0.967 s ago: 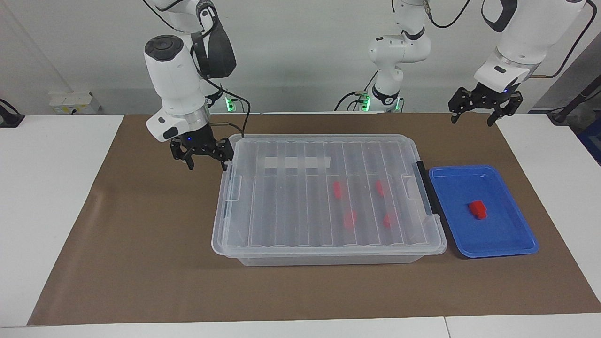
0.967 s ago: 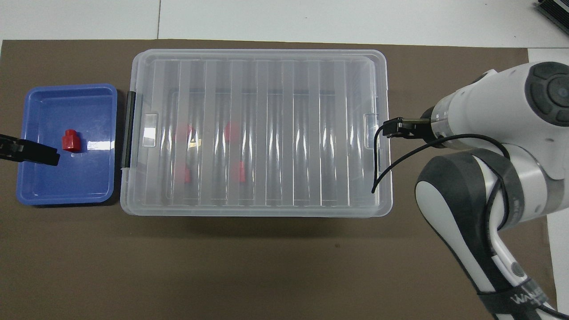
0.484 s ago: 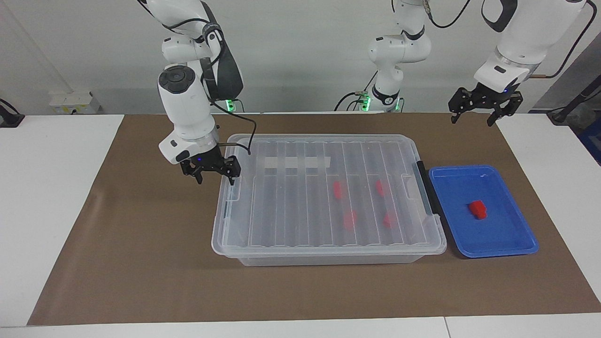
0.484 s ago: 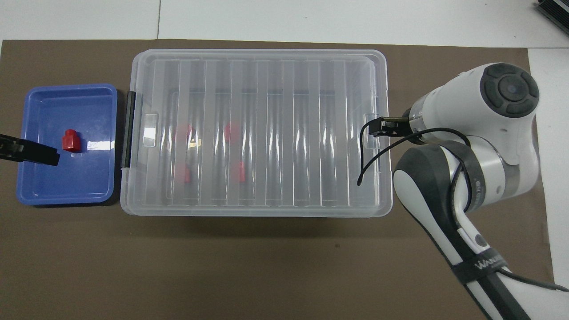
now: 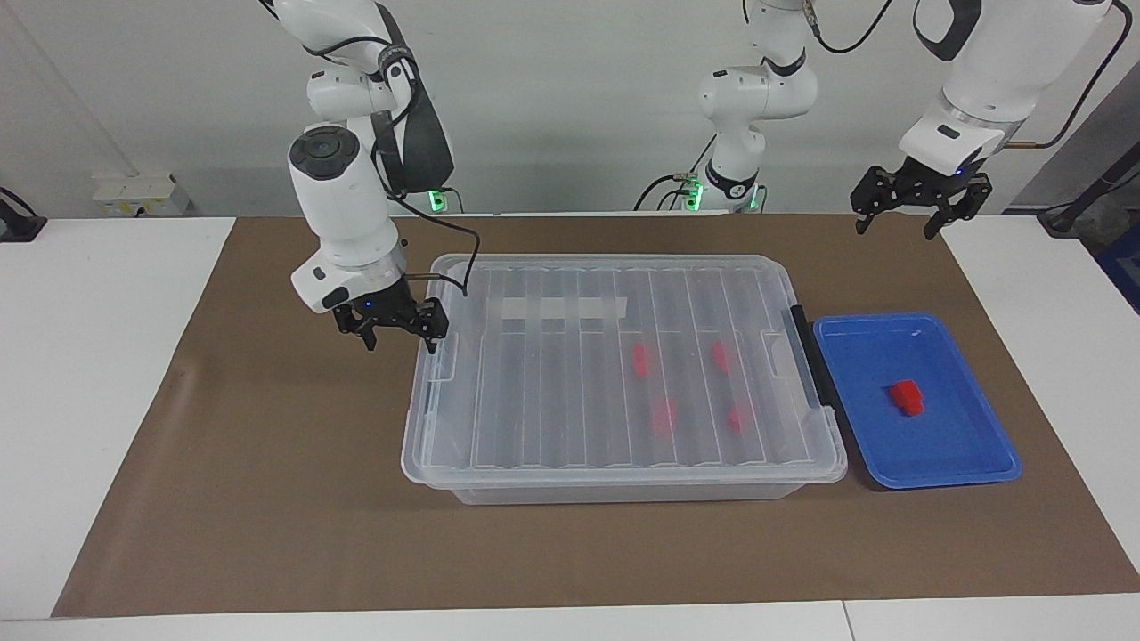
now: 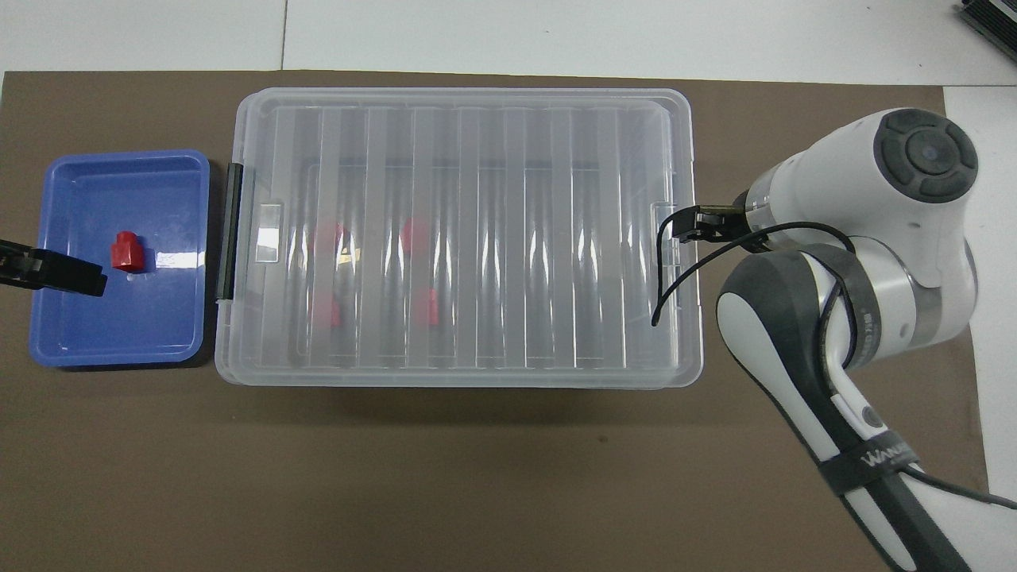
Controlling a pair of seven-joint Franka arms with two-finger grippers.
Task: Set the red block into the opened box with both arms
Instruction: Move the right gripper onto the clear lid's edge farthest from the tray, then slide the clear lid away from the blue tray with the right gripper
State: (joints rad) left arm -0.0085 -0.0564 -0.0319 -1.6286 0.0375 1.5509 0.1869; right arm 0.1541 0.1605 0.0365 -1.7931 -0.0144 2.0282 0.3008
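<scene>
A red block (image 5: 906,397) (image 6: 126,252) lies in the blue tray (image 5: 962,463) (image 6: 56,342) at the left arm's end of the table. Beside the tray stands the clear box (image 5: 623,488) (image 6: 457,97), its ribbed lid (image 5: 552,392) down on it. Several red blocks show dimly through the lid. My right gripper (image 5: 403,340) (image 6: 688,225) hangs open at the box's end toward the right arm, by the lid's end tab. My left gripper (image 5: 922,209) (image 6: 56,272) waits open in the air, over the tray.
A black clip handle (image 5: 806,356) (image 6: 230,230) sits on the box's end next to the tray. A white strip of glare lies on the lid. Brown mat (image 5: 267,463) covers the table, with white table around it.
My right gripper has come down a little by the lid tab. The left arm, box and blocks have not moved.
</scene>
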